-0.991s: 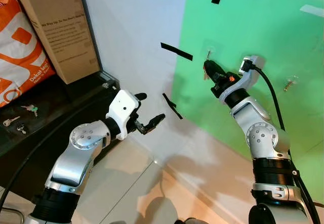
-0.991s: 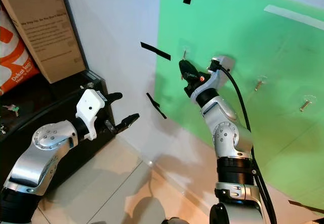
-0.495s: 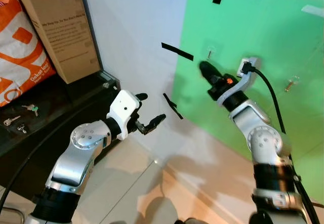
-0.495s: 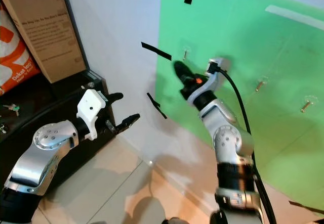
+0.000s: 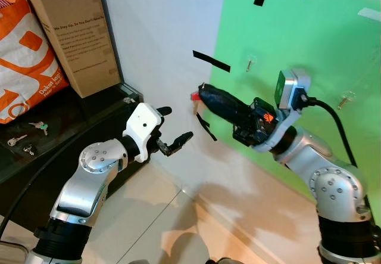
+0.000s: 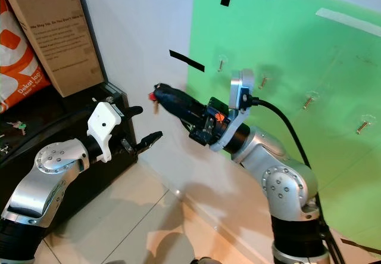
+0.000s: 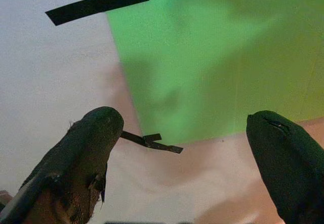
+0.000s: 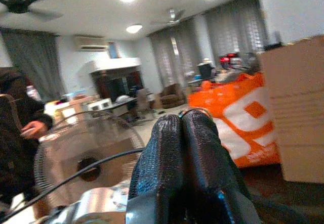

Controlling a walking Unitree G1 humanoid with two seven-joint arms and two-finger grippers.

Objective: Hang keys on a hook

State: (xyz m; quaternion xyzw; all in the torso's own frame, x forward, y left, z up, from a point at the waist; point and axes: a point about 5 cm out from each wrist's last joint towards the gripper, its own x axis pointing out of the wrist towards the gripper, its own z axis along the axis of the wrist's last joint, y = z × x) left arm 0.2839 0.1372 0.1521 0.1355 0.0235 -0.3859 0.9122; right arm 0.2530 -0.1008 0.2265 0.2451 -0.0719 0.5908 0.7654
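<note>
Whereas a second ago the right arm reached up to the green panel (image 5: 309, 31) with its tip at the nearest hook (image 5: 249, 64), it has now swung off the panel and points out past the panel's left edge, across the white wall. This reads as a retreat from the hook, not a finished hang. The right tool (image 5: 201, 90) is pinched fully closed, and a red scrap shows at its tip. Its wrist view shows a thin metal ring peeking between the closed fingers, so the keys (image 5: 194, 96) appear to be in its grip and not on the panel. The nearest hook looks bare, though it is too small to be certain.

Left of the panel, the cardboard box (image 5: 74, 31) and orange bag (image 5: 27, 55) stand on the black surface (image 5: 71, 127), well apart from the arm's path. The space in front of the panel is free for a second approach. The left tool (image 5: 177, 123) hovers below and left of the panel's left edge, spread wide and holding nothing. Loose spare keys (image 5: 34, 126) lie far left on the surface.
</note>
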